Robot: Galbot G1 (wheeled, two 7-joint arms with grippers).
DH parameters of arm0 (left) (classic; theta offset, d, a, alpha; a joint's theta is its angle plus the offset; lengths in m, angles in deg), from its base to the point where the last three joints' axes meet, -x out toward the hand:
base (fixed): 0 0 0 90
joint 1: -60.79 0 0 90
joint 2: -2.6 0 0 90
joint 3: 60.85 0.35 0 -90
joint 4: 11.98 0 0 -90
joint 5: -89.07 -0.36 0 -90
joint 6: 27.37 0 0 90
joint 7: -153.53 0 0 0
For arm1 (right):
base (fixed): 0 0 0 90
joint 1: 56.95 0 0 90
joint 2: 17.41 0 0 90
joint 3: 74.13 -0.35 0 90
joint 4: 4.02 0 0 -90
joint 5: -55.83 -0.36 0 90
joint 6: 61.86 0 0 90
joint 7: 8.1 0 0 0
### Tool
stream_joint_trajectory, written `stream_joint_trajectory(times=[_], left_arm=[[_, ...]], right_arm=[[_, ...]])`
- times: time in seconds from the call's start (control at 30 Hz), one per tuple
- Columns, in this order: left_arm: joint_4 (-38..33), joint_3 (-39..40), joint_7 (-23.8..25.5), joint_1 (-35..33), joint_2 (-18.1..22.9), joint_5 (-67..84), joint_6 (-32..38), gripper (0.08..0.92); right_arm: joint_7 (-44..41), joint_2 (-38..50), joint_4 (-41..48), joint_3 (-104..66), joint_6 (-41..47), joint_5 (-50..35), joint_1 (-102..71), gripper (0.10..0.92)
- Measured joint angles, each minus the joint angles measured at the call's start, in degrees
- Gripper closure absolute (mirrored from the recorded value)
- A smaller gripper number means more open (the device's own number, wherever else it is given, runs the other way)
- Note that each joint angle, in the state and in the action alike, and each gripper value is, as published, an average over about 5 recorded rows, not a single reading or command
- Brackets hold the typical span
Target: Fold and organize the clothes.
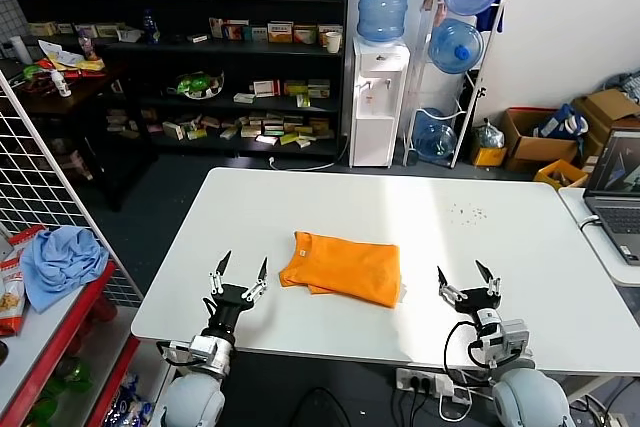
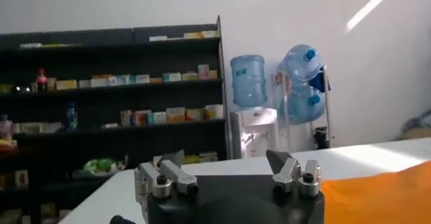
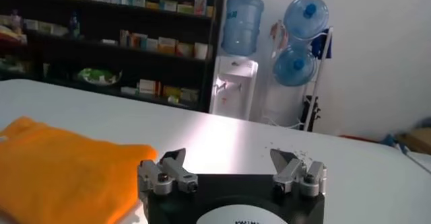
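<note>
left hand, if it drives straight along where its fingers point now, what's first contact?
Likely nothing. The left hand, open, points across bare white table, with the folded orange T-shirt off to its right side. Its wrist view shows open tabletop ahead and the shirt only at the edge. Depth is uncertain.

Orange T-shirt [image 1: 343, 267]: soft matt cotton cloth; table [image 1: 300, 207]: smooth white, slight sheen; grippers black plastic w/ metal

Both arms reach forward from the near edge of the worktop [image 1: 520, 237], well apart. The left tool [image 1: 243, 269] hangs low with its 2 fingers spread wide, empty. The right tool [image 1: 464, 274] sits likewise, fingers apart, holding nothing.
</note>
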Motion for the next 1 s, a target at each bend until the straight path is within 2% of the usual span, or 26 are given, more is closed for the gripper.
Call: stream_joint_trajectory(times=[0.3, 1.0], left_arm=[[-0.6, -5.5, 3.0, -1.6, -1.7, -3.3, -0.5, 0.177], [-4.2, -12.5, 7.2, -3.2, -0.8, -3.9, -8.4, 0.177]], right_arm=[[-3.3, -2.9, 0.6, -3.8, 0.0, 2.4, 0.7, 0.203], [-4.9, -6.8, 1.5, -5.4, 2.0, 4.8, 2.1, 0.203]])
